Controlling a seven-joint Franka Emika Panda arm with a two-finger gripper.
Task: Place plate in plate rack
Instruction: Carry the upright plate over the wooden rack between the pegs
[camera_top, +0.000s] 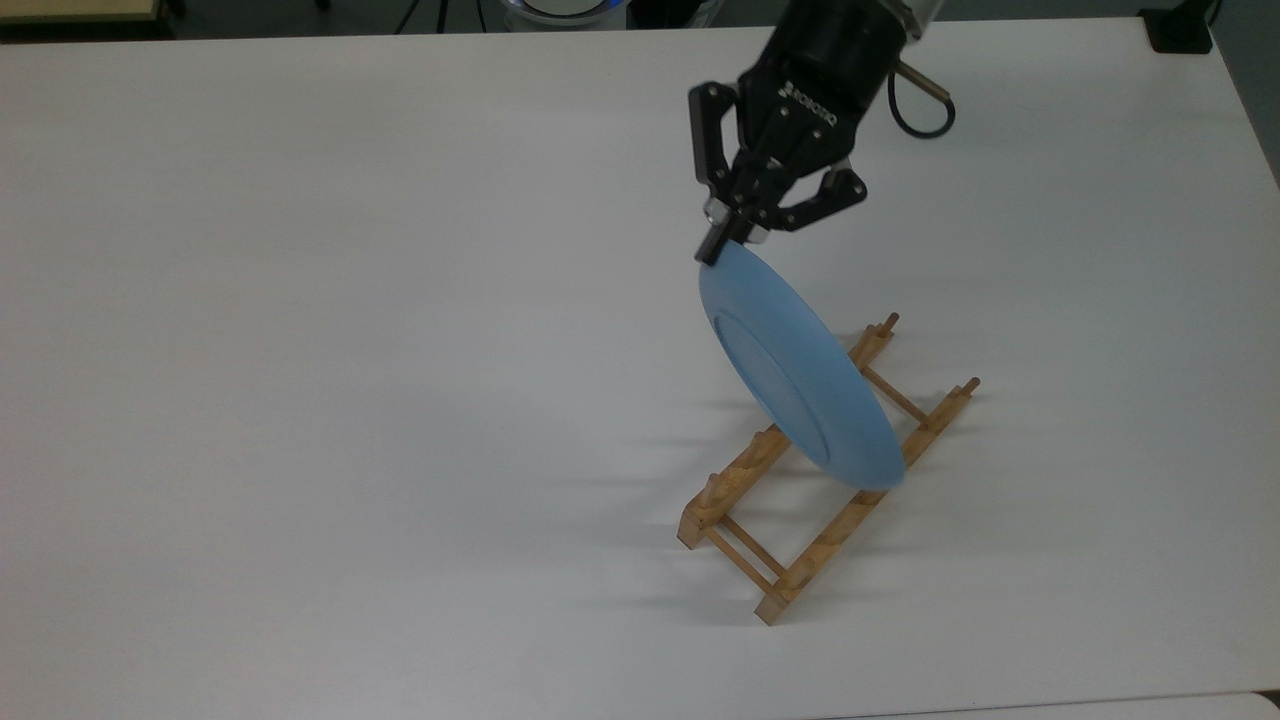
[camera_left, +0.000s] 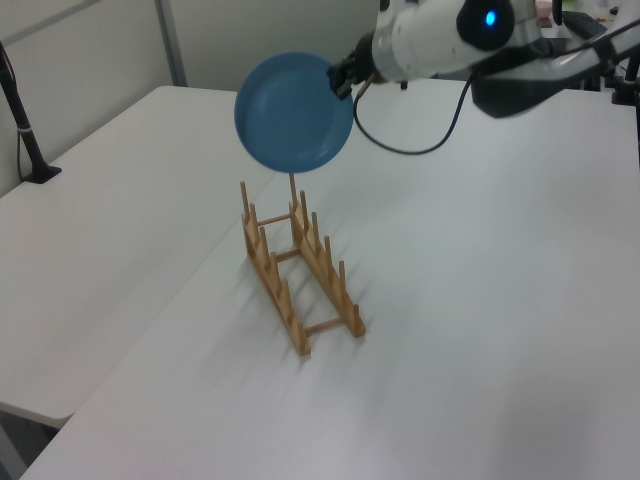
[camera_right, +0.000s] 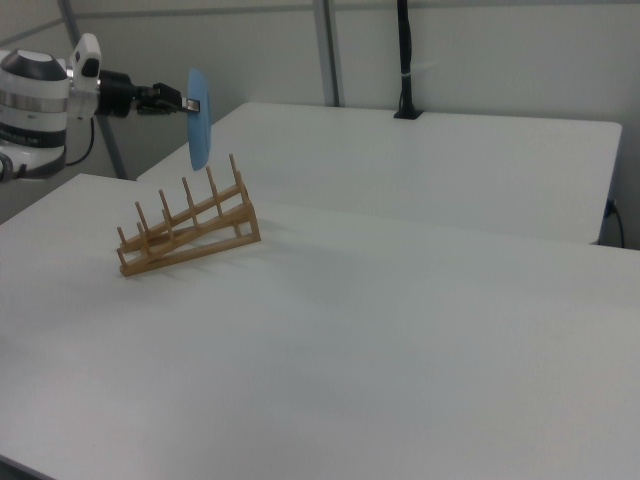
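Above the rack (camera_top: 828, 470), up in the air, hangs the plate (camera_top: 795, 375), and it's on edge, pinched at its rim by the gripper (camera_top: 722, 238), whose fingers are clamped narrow on the blue lip! From the top view the plate shows its underside, foot ring faintly visible, and it slants down toward the top view's right, covering the middle of both rack rails, so the pegs there are hidden behind it. Look at the left view: the plate (camera_left: 294, 112) presents its hollow face, nearly a full disc, floating clear over the tall-peg end of the rack (camera_left: 298, 269), its lower rim just above the peg tips, one peg partly overlapped, so whether it brushes that peg is hard to say. The gripper (camera_left: 342, 77) grips it at the left view's right edge, dark fingers mostly lost against the arm (camera_left: 470, 40), which is cut off by the frame. And the right view gives the thin profile: the plate (camera_right: 197, 118) is close to upright, a slim blue sliver, held from the right view's left by the gripper (camera_right: 186, 102), hovering over the high end of the rack (camera_right: 188, 226), not down between any pegs. The rack stands on the white table (camera_top: 300, 350), its far pegs small and blurry in the top view.
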